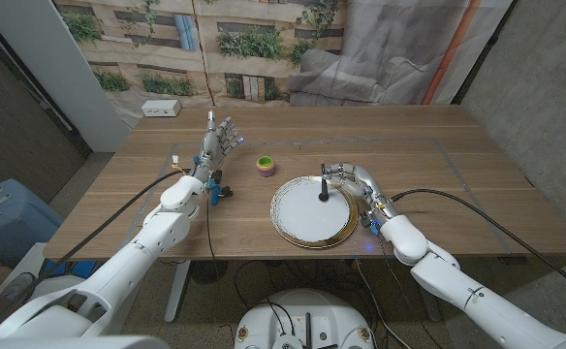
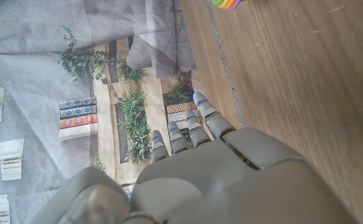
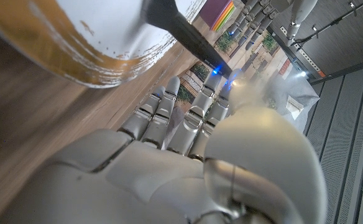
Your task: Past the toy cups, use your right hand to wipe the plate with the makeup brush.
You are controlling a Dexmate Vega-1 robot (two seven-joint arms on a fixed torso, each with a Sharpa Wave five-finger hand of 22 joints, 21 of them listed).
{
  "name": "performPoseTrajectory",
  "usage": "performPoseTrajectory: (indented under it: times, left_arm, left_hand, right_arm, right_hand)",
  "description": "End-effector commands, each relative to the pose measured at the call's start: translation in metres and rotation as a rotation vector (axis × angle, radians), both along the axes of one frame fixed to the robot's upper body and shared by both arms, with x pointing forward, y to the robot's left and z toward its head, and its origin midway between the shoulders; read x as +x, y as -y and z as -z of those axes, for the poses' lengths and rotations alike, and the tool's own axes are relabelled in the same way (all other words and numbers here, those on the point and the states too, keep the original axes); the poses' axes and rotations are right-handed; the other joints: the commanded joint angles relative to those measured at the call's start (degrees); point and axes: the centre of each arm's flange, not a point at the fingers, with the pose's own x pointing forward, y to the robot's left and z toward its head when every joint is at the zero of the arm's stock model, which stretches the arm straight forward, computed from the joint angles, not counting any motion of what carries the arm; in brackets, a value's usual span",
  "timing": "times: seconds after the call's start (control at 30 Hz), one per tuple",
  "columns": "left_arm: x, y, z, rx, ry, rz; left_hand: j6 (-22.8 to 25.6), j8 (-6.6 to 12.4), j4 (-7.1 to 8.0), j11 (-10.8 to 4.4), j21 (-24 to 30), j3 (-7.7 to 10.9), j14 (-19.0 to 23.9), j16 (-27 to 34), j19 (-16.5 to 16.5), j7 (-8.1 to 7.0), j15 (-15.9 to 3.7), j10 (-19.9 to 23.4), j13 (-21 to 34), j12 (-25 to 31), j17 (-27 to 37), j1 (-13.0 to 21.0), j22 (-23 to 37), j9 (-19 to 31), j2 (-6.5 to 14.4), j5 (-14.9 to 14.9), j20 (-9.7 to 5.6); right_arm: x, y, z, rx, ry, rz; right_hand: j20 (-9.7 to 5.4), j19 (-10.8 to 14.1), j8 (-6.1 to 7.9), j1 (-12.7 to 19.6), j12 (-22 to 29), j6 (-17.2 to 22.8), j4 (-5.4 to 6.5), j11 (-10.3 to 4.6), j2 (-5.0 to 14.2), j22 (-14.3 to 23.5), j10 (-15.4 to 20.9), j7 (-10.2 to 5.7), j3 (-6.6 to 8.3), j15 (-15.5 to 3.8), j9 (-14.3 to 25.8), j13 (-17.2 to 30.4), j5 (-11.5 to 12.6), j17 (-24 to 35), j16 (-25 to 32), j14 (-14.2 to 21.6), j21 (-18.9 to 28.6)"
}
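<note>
A white plate (image 1: 302, 223) with a gold rim lies at the table's front middle. My right hand (image 1: 356, 182) reaches over its far right rim and pinches the black makeup brush (image 1: 322, 190), which stands with its head down on the plate's white centre. In the right wrist view the brush handle (image 3: 181, 31) runs from my fingertips (image 3: 169, 93) to the plate (image 3: 76, 31). The rainbow stack of toy cups (image 1: 265, 165) sits just beyond the plate's left side, and its edge (image 2: 226, 4) shows in the left wrist view. My left hand (image 1: 221, 141) is raised left of the cups, fingers spread, holding nothing.
A white box (image 1: 162, 109) sits at the table's far left corner. Black cables trail from both arms over the table's front edge. A printed backdrop and grey cloth hang behind the table. Bare wood stretches to the right of the plate.
</note>
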Motion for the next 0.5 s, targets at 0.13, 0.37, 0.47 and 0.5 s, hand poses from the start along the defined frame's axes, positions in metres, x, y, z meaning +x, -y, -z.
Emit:
performPoseTrajectory:
  times: [0.13,0.37,0.47,0.5]
  left_arm:
    - [0.0000,-0.0001,0.0000,0.000,0.000,0.000]
    - [0.0001,-0.0001,0.0000,0.000,0.000,0.000]
    - [0.0001,-0.0001,0.0000,0.000,0.000,0.000]
    - [0.0001,-0.0001,0.0000,0.000,0.000,0.000]
  left_hand:
    - [-0.12,0.20,0.40,-0.55,0.38,-0.08,0.44,0.19,0.45,-0.48,-0.78,-0.03,0.16,0.40,0.10,-0.08,0.26,0.13,0.84,0.21,0.02]
    - [-0.12,0.21,0.40,-0.79,0.37,-0.09,0.44,0.19,0.44,-0.48,-0.76,0.02,0.16,0.42,0.10,-0.08,0.26,0.13,0.84,0.21,-0.03]
    - [-0.11,0.21,0.40,-0.72,0.37,-0.09,0.43,0.19,0.42,-0.48,-0.77,-0.03,0.16,0.40,0.10,-0.08,0.26,0.13,0.84,0.21,-0.02]
    - [-0.11,0.21,0.40,-0.72,0.37,-0.09,0.41,0.18,0.42,-0.48,-0.76,-0.04,0.16,0.40,0.10,-0.08,0.26,0.13,0.84,0.20,0.02]
  right_arm:
    - [-0.0028,0.0047,-0.0017,-0.009,0.010,0.008]
    - [-0.0042,0.0062,-0.0022,-0.019,0.012,0.014]
    - [-0.0045,0.0064,-0.0026,-0.024,0.009,0.018]
    - [-0.0043,0.0062,-0.0025,-0.030,0.009,0.016]
  right_hand:
    - [-1.81,-0.25,0.03,0.67,0.16,0.36,-0.07,-0.08,0.29,0.27,0.05,-0.06,-0.35,-9.27,0.17,0.30,0.37,0.31,0.00,-0.03,0.06]
    - [-1.74,-0.26,-0.01,0.64,0.19,0.39,-0.06,-0.08,0.24,0.27,0.13,-0.05,-0.42,-9.21,0.16,0.38,0.37,0.30,-0.04,-0.06,0.07]
    - [-1.75,-0.28,-0.02,0.62,0.17,0.40,-0.05,-0.08,0.25,0.27,0.12,-0.05,-0.42,-9.20,0.16,0.37,0.38,0.30,-0.06,-0.06,0.07]
    - [-1.72,-0.29,-0.02,0.63,0.17,0.41,-0.05,-0.08,0.25,0.27,0.12,-0.05,-0.43,-9.21,0.16,0.37,0.38,0.30,-0.05,-0.05,0.06]
